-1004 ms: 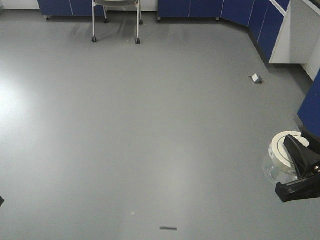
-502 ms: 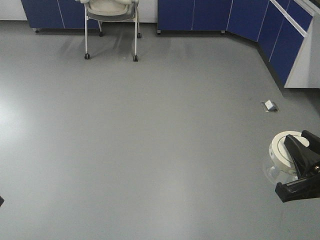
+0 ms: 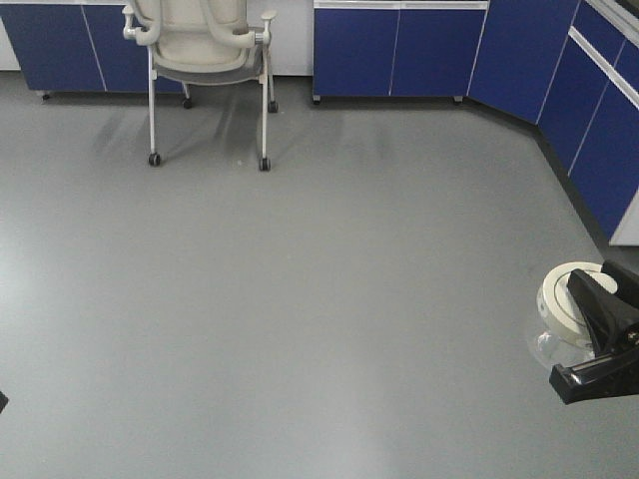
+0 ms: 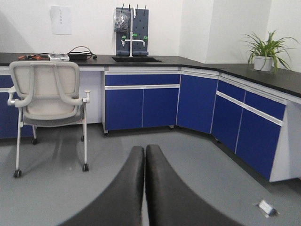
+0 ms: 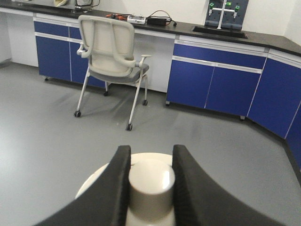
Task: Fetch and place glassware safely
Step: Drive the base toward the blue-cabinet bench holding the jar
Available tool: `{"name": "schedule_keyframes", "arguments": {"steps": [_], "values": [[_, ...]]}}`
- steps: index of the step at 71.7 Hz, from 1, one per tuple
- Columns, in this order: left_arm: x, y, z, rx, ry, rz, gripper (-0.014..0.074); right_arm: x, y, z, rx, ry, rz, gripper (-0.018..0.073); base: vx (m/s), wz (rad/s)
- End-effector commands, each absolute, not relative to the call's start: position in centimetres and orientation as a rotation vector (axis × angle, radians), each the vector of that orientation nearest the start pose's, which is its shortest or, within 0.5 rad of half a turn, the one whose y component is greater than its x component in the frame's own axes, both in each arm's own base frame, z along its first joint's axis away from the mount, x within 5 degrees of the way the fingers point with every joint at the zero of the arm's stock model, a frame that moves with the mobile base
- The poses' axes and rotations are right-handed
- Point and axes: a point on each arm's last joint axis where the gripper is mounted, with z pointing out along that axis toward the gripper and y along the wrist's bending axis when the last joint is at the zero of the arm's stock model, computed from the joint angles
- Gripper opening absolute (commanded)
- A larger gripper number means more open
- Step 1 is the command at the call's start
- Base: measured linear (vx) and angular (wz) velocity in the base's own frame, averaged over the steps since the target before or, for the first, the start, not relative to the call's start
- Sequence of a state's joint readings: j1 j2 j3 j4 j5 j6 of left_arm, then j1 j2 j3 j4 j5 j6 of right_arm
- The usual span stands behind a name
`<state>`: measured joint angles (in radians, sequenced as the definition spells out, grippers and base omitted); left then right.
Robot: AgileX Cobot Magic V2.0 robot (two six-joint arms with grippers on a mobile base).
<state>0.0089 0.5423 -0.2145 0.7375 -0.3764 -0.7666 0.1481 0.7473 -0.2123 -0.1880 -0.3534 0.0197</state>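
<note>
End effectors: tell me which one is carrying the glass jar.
The right end effector, gripping the glass jar by its lid knob; the left end effector is shut and empty.

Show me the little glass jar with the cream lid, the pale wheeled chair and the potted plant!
Small clear glass jar with cream lid point(image 3: 555, 299): front view, on its lid.
Pale wheeled chair point(image 5: 109, 40): right wrist view, on the backrest.
Green potted plant point(image 4: 262, 63): left wrist view, on the pot.
</note>
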Motion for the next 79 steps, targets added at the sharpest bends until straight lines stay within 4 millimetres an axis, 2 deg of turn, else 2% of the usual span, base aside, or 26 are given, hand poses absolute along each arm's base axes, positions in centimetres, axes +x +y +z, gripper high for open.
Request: {"name": "schedule_keyframes", "arguments": {"steps": [1, 79], "values": [[11.5, -2.43, 27.99, 0.143, 1.459, -0.287, -0.0007, 14.37, 2.86, 26.49, -0.293, 1.506, 0.058, -0.0003, 0.71, -0.04], [11.5, -2.43, 27.99, 0.143, 1.458, -0.287, -0.0007, 14.42, 2.87, 26.44, -0.293, 1.509, 0.058, -0.0003, 0.63, 0.0]]}}
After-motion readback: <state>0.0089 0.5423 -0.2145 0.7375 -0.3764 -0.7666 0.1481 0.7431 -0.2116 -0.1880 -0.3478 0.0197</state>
